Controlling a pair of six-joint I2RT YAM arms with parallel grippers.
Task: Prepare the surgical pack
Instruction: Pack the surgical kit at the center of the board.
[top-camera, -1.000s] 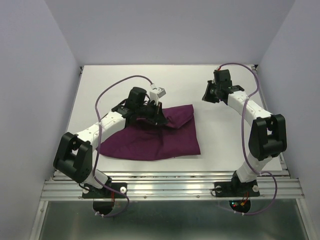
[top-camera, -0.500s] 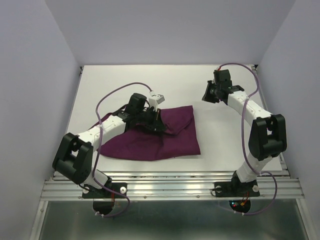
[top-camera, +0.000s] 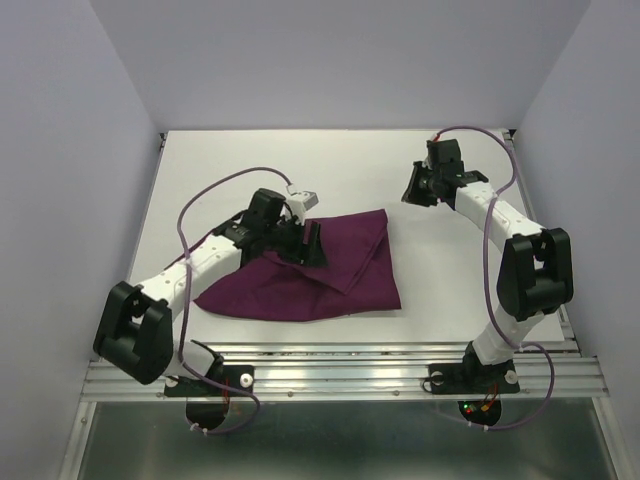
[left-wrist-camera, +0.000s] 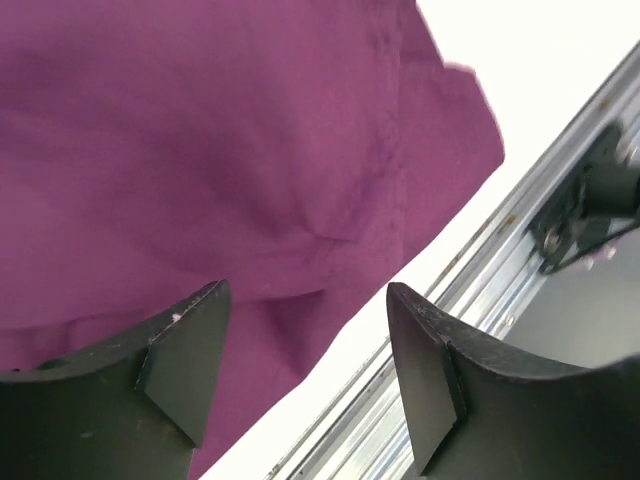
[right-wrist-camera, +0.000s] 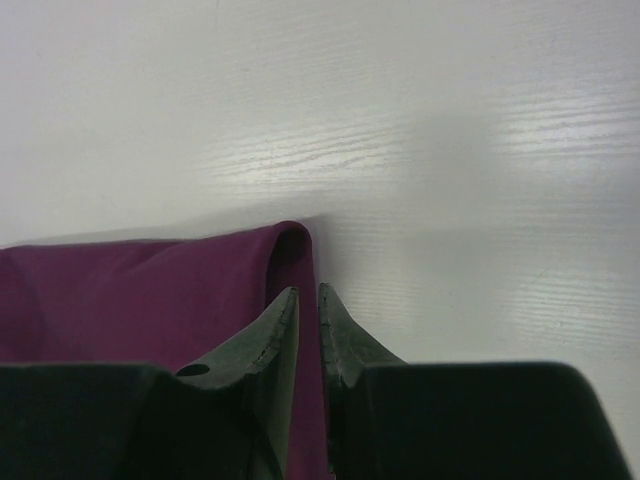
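The left gripper (top-camera: 308, 243) is held low over the middle of the purple cloth (top-camera: 330, 285). Its jaws are spread wide and nothing is pinched between them; in the left wrist view only cloth, a strip of table and the metal front rail are seen through the gap.

The cloth is lain left of centre on the white table (top-camera: 250, 150), nearer the front rail (top-camera: 350, 365) than the back wall. It is folded into a flat, roughly four-sided bundle, and a diagonal flap is laid across its top from the far side. No tray, instruments, gauze or packets are seen; whether they are wrapped inside cannot be told.

The right gripper (top-camera: 415, 188) is kept well apart from the bundle, beyond its far-right corner. Its fingers are drawn almost together, with only a slit between them, and nothing is held.

The wrapping step is judged to be in hand, with one fold set down and let go. For the next move, a free edge or corner has to be chosen, pinched through a single layer only, and carried across without the flap already laid being dragged open. The near-left point seems the loosest part.
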